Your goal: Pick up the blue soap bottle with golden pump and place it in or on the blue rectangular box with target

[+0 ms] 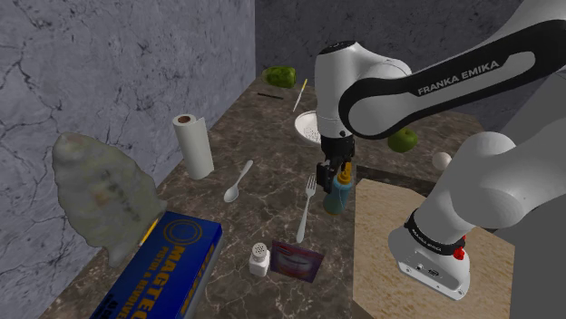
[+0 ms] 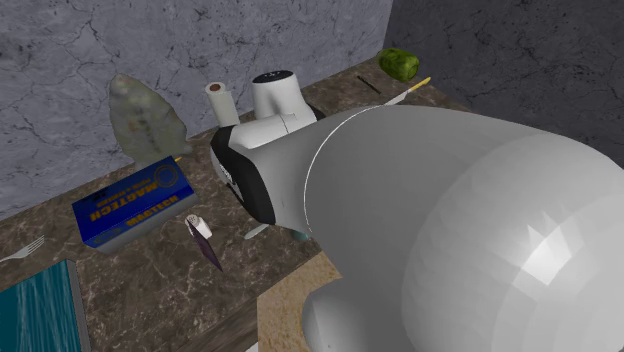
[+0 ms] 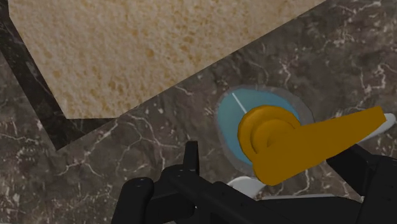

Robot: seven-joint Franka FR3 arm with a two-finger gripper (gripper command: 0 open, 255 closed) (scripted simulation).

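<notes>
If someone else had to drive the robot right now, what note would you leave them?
The pincer is open, either side of the golden pump of the blue soap bottle, not squeezing it.
The bottle stands upright on the dark marble counter beside the tan stand.
The blue box lies at the shoulder view's lower left.
Done: lined up.
Left: close, lift, carry to the box, set down.
</notes>
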